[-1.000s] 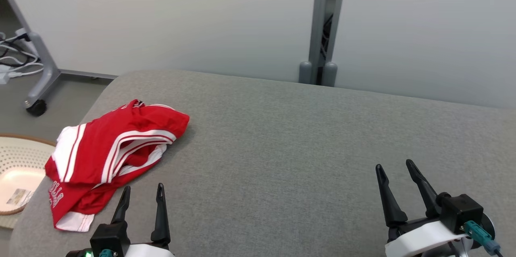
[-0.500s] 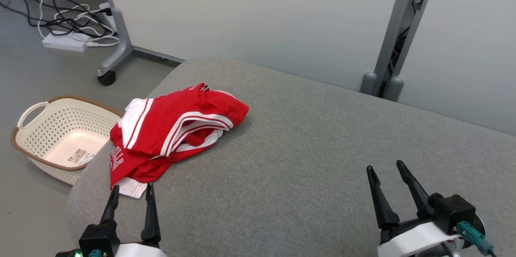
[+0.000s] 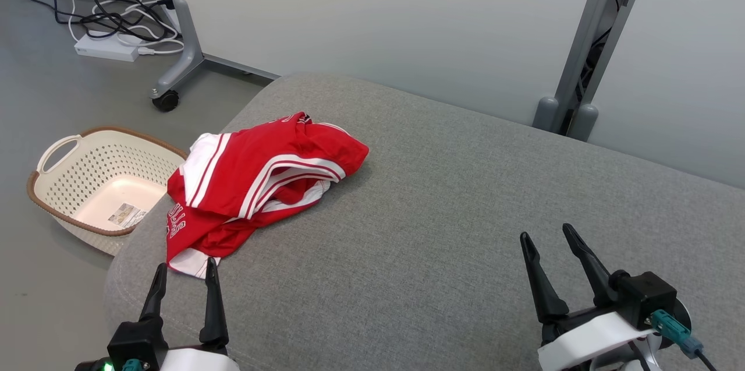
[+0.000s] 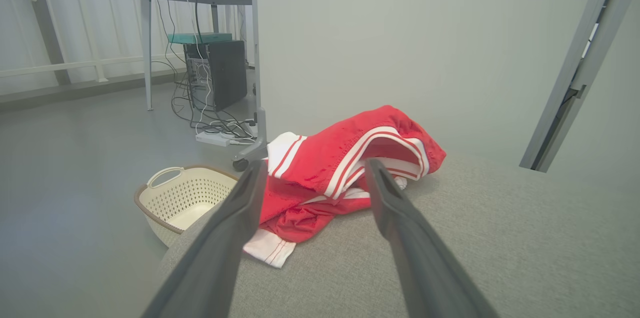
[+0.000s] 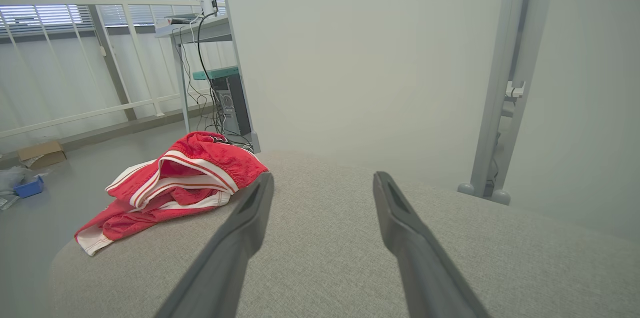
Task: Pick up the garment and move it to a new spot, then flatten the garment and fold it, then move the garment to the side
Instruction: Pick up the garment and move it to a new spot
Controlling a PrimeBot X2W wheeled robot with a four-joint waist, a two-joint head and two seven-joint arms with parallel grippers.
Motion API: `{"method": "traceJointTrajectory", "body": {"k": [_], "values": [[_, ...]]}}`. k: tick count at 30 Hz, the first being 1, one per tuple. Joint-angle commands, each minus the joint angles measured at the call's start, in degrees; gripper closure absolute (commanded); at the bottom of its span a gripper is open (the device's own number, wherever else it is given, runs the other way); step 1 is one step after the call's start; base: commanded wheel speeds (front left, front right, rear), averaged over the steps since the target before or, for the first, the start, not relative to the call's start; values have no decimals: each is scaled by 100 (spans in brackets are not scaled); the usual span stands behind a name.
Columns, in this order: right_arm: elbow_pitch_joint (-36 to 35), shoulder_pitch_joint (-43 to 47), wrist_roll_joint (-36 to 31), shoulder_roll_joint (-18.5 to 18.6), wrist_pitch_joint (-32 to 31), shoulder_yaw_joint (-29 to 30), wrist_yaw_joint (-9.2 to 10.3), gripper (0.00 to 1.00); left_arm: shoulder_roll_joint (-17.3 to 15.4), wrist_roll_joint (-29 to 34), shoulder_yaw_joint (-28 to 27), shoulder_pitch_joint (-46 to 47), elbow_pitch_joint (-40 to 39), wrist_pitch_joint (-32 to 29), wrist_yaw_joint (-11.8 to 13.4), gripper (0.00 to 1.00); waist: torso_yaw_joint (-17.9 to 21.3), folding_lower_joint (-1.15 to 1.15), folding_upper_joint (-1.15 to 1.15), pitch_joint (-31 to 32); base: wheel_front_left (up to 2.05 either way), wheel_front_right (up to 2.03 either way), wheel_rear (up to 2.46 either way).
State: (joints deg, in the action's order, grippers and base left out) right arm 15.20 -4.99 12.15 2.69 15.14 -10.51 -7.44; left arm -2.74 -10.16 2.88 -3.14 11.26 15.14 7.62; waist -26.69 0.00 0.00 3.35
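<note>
We see the red garment (image 3: pixel 256 179) with white stripes lying crumpled on the grey padded worktop (image 3: pixel 442 214), heaped at its rounded corner, with one white-edged hem trailing toward the rim. Our left gripper (image 3: pixel 185 264) hovers close by the garment's near hem, fingers apart and holding nothing. Whether a tip brushes the hem we cannot tell. Our right gripper (image 3: pixel 546 231) hangs well away from the garment, across bare grey fabric, its fingers likewise spread and empty. Just beside the garment, down on the floor, stands a cream perforated basket (image 3: pixel 110 158) with a brown rim. Beyond the garment a white power strip (image 3: pixel 107 48) lies among dark cables near a black castor (image 3: pixel 166 101).
</note>
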Motion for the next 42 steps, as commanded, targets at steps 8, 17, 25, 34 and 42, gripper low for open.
{"method": "traceJointTrajectory", "body": {"k": [8,17,25,34,42], "values": [[-32,127,30,38,1,20,-8,0,-29,26,-95,84,41,4,-101,0,38,0,0,55,0,0,0],[-166,127,-156,39,2,-95,-5,0,-162,-115,-375,653,501,5,-1122,0,278,0,0,-184,0,0,0],[-307,-120,-466,41,1,-273,-4,0,-613,-477,-318,1847,1414,-167,-1462,0,635,0,0,-740,0,0,0],[-469,-704,-884,43,1,-552,-4,0,-1390,-1520,360,3704,2894,-1766,-1510,0,1049,0,0,-1636,0,0,0],[-483,-1012,-1024,41,1,-679,-4,0,-1958,-2509,1320,4660,3456,-2637,-1506,0,1289,0,0,-2073,0,0,0]]}}
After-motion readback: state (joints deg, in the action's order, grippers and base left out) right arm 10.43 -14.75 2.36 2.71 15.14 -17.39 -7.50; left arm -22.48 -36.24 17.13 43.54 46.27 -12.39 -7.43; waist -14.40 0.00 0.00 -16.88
